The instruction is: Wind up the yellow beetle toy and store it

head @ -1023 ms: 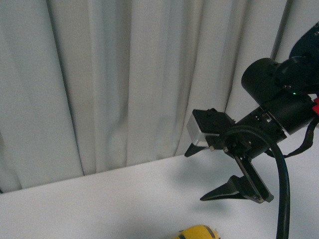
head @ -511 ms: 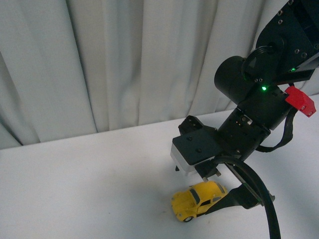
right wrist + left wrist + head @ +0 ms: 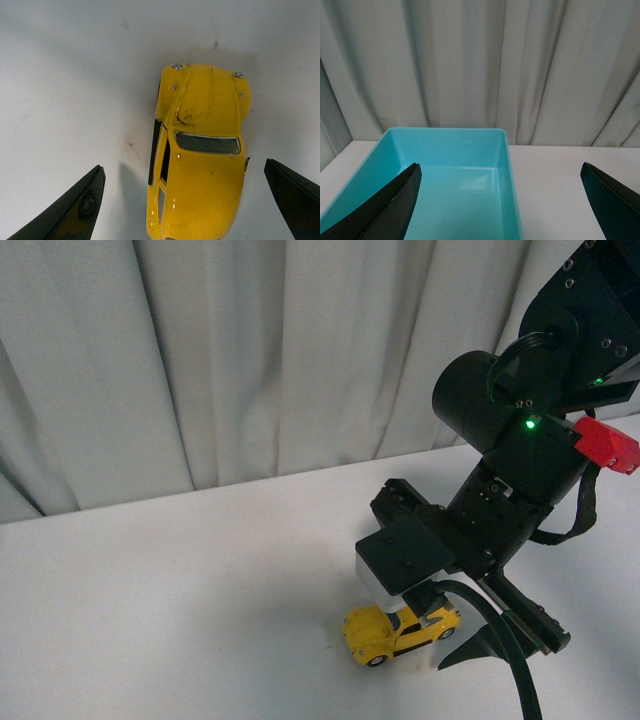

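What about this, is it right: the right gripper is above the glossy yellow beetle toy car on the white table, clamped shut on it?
Not shut. The right gripper is above the glossy yellow beetle toy car on the white table, but open: the right wrist view shows its fingers clear of it on both sides.

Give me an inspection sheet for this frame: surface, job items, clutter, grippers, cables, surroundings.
Surface: white table, a few faint specks near the toy.
Job's things: yellow beetle toy on its wheels, on the table; turquoise bin empty.
Clutter: nothing seen.
Grippers: right gripper open, jaws either side of the toy, not touching; left gripper open, facing the bin.
Cables: black cable curves down off the right wrist beside the toy.
Surroundings: pale curtain behind the table.
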